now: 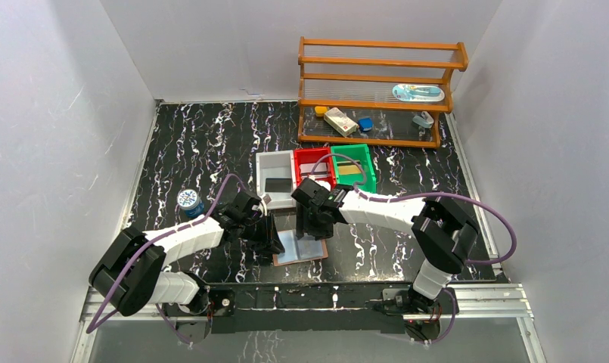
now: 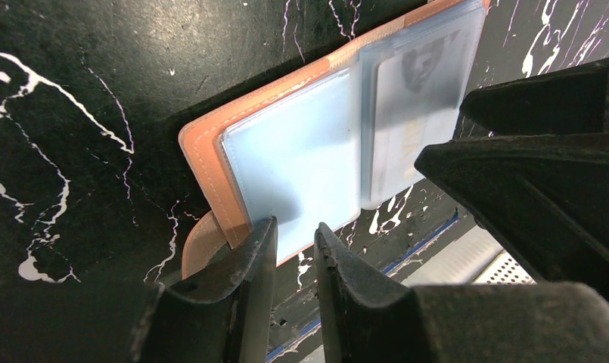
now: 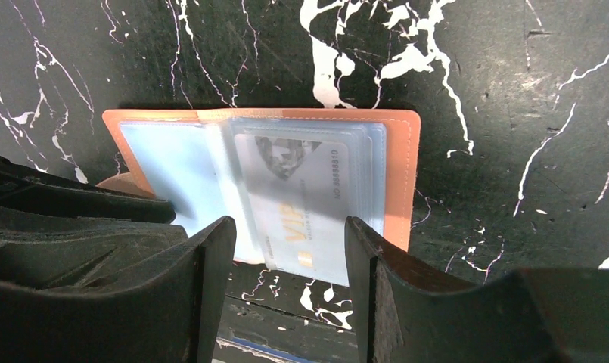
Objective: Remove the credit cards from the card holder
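The card holder lies open on the black marble table near its front edge, tan-brown with pale blue pockets. A pale credit card marked VIP sits in the right-hand pocket, its near end sticking out past the holder's edge. My right gripper is open just above that end, one finger on each side, apart from the card. My left gripper stands at the holder's left half, by the strap tab. Its jaws are narrowly open with the holder's edge and table showing between them.
White, red and green bins stand just behind the card holder. Farther back is a wooden rack with small items. A blue-lidded jar stands to the left. The two grippers are close together over the holder.
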`<state>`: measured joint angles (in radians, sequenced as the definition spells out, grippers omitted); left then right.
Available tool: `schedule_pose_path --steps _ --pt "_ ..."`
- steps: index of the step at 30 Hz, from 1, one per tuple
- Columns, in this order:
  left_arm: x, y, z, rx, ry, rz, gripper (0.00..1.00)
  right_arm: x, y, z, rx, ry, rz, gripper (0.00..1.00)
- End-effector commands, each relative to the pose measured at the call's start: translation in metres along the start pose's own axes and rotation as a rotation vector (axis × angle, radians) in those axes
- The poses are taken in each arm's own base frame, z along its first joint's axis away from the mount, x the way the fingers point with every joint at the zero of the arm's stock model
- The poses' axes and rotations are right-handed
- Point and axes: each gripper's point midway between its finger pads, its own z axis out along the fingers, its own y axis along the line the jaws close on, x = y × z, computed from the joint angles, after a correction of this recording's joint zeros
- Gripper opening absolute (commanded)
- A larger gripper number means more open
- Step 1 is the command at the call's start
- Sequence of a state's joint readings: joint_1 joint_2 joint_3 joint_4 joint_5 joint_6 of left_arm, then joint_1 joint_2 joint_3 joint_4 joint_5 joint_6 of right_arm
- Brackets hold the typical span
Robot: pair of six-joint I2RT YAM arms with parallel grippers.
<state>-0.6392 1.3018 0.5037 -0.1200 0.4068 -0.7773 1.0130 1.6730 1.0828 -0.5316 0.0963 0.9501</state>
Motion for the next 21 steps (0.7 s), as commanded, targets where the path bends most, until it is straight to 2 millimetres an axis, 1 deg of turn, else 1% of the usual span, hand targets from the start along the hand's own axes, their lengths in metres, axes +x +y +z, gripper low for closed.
schedule_pose_path --steps 1,5,9,15,17,21 --pt "0.006 0.005 -0.002 -0.029 0.026 0.005 0.24 -0.004 -0.003 -0.005 0.023 -0.022 0.006 0.63" --pt "0.007 0.005 -0.002 -0.030 0.027 0.006 0.24 -0.007 -0.002 -0.008 0.022 -0.035 0.007 0.63" --pt "0.006 0.005 -0.002 -0.031 0.031 0.007 0.24 -0.002 -0.005 -0.002 0.030 -0.013 0.007 0.63" --pt "0.006 0.005 -0.002 -0.031 0.030 0.008 0.24 0.004 -0.001 0.005 0.004 0.015 0.007 0.63" --pt "0.007 0.005 -0.001 -0.031 0.032 0.008 0.24 0.006 -0.003 0.008 0.013 0.023 0.006 0.63" --pt "0.007 0.006 -0.001 -0.032 0.032 0.008 0.24 0.007 0.000 0.009 -0.006 0.030 0.008 0.63"
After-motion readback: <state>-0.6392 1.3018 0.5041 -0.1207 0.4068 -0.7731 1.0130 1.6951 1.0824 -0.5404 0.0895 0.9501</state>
